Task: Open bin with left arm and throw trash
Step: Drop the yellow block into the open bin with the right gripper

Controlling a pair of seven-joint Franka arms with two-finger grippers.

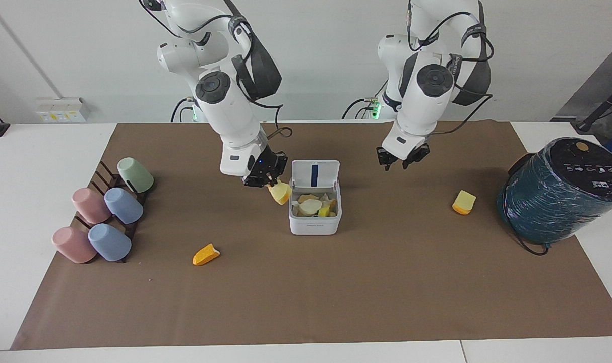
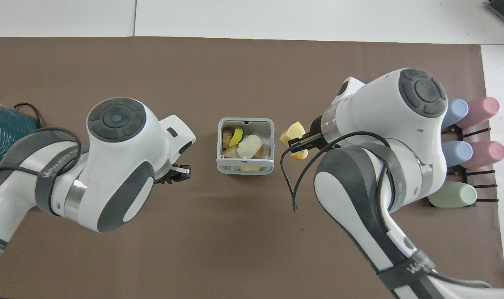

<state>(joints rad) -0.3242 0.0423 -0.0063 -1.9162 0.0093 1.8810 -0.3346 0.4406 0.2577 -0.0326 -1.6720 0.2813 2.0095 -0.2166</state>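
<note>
White and square, the bin sits mid-desk on the brown mat with its lid standing up, several scraps already inside. Opening is done; the throwing step is in hand. The right claw is clamped on a yellow wedge, hanging just beside the bin's rim toward the right arm's end, not yet over the opening. The next move calls for carrying the wedge over the open box and then parting the fingers so it drops in. The left claw hovers over bare mat toward the left arm's end of the bin, fingers apart, holding nothing. Two more wedges lie on the mat: an orange one near the cups, a yellow one near the dark wrapped cylinder.
</note>
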